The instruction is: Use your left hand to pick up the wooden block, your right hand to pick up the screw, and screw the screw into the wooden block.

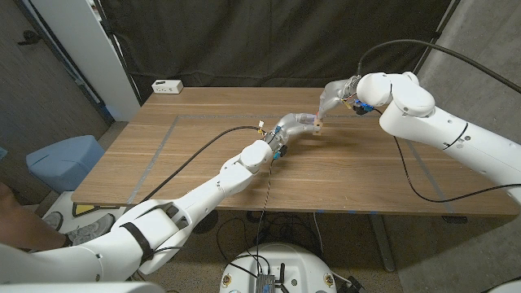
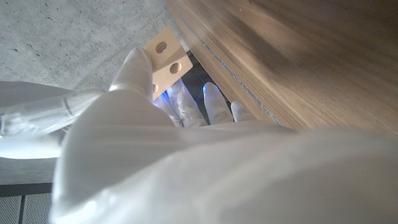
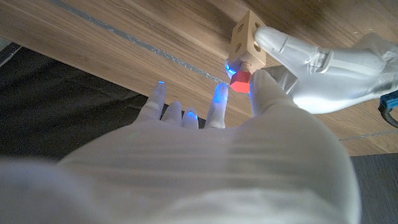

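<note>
Left hand: the white left hand (image 1: 295, 128) is raised over the far middle of the brown wooden tabletop (image 1: 203, 155), its fingers (image 2: 138, 65) clasped around the small pale wooden block with round holes (image 2: 166, 58); in the right wrist view the same hand (image 3: 323, 68) grips the block (image 3: 247, 37) from the side.

Wooden block: held in the air above the tabletop between the two hands, seen in the head view as a small pale piece (image 1: 317, 124) at the left hand's fingertips; three holes face the left wrist camera.

Right hand: the white right hand (image 1: 335, 94) reaches in from the far right and meets the block. In its own wrist view, the thumb (image 3: 264, 87) presses against the red-headed screw (image 3: 240, 79); the other fingers (image 3: 217, 106) are spread apart, their tips glowing blue.

Screw: its red head sits right at the underside of the block, touching it; the shaft cannot be made out.

Surroundings: a white box (image 1: 167, 85) lies at the tabletop's far left corner; a blue bin (image 1: 63, 159) stands on the floor beside the tabletop.
</note>
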Motion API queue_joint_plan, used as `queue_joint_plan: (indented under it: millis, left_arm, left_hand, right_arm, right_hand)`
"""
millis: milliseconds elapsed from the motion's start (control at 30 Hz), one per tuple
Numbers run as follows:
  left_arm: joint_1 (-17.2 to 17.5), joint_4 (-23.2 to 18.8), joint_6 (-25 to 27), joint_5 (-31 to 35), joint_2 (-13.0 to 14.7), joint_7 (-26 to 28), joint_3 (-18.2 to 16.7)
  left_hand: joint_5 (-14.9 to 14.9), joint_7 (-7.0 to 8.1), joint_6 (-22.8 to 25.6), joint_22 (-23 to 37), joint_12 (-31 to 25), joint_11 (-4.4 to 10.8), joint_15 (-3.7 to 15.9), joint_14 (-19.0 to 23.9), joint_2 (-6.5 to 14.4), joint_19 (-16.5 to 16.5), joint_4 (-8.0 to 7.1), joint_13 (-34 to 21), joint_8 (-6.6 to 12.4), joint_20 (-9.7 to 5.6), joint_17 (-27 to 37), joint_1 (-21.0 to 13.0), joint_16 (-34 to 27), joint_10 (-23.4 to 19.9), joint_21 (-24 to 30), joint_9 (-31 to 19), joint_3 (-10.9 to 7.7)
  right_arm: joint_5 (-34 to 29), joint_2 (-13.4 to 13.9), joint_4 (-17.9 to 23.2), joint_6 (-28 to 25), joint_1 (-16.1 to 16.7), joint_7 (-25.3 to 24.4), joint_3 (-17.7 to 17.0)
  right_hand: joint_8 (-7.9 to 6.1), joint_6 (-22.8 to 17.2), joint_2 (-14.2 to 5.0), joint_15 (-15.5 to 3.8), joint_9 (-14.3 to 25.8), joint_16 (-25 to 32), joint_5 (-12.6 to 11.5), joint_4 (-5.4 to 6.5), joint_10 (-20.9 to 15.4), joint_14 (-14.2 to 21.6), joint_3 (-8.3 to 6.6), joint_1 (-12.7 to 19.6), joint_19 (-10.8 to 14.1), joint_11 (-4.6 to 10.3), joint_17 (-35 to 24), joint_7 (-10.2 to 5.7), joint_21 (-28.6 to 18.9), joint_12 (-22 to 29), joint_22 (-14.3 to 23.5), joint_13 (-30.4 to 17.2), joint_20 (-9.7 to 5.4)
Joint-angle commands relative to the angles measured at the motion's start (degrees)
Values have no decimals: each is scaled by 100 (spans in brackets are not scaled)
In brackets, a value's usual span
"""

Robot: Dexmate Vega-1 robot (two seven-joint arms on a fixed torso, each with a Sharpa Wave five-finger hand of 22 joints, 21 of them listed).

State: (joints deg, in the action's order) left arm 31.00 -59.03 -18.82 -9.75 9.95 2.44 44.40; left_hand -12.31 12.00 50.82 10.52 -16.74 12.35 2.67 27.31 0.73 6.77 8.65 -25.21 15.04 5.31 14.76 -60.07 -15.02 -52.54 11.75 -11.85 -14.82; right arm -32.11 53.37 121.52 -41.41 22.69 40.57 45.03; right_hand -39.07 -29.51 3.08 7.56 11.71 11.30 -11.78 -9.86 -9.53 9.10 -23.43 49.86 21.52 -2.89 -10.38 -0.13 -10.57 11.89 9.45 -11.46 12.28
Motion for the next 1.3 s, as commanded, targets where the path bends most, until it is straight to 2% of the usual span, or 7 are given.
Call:
queue_joint_plan:
  millis: [33,467,700,1300]
  left_arm:
    - [14,-26,10,-4,6,-3,-5]
    - [22,-34,46,-3,-1,14,-1]
    - [-8,27,28,-10,-31,-10,10]
    - [-41,104,6,-36,-52,-51,10]
  left_hand:
    - [-21,-19,359,27,-45,39,593,50,391,14,-13,-979,31,61,30,203,34,-97,45,-19,-36]
    - [-24,-29,366,27,-38,40,587,50,391,14,-9,-980,33,65,30,197,40,-98,45,-19,-41]
    - [-25,-28,362,27,-30,39,580,51,394,15,-13,-976,31,60,31,202,41,-94,46,-20,-42]
    - [-33,-25,357,27,-29,40,580,53,403,14,-7,-985,29,70,32,190,46,-99,46,-20,-54]
  right_arm:
    - [-1,-32,-20,6,34,-39,-27]
    - [71,-54,-70,26,74,-148,-60]
    - [96,-45,-64,20,114,-238,-82]
    - [113,-69,-88,-40,118,-349,-54]
  right_hand:
    - [-48,-103,5,-3,17,30,17,7,-80,62,-36,60,49,3,-14,-14,-40,29,28,-17,-5]
    - [-116,-338,-15,-15,28,46,28,60,-207,140,-59,35,93,18,-21,-22,-45,45,28,-16,-8]
    - [-199,-564,-39,-37,45,55,28,68,-305,201,-77,44,144,37,-19,-55,-53,54,27,-15,-15]
    - [-366,-842,-80,-101,145,80,34,83,-488,326,-99,51,243,55,-26,-94,-63,67,26,-14,-17]
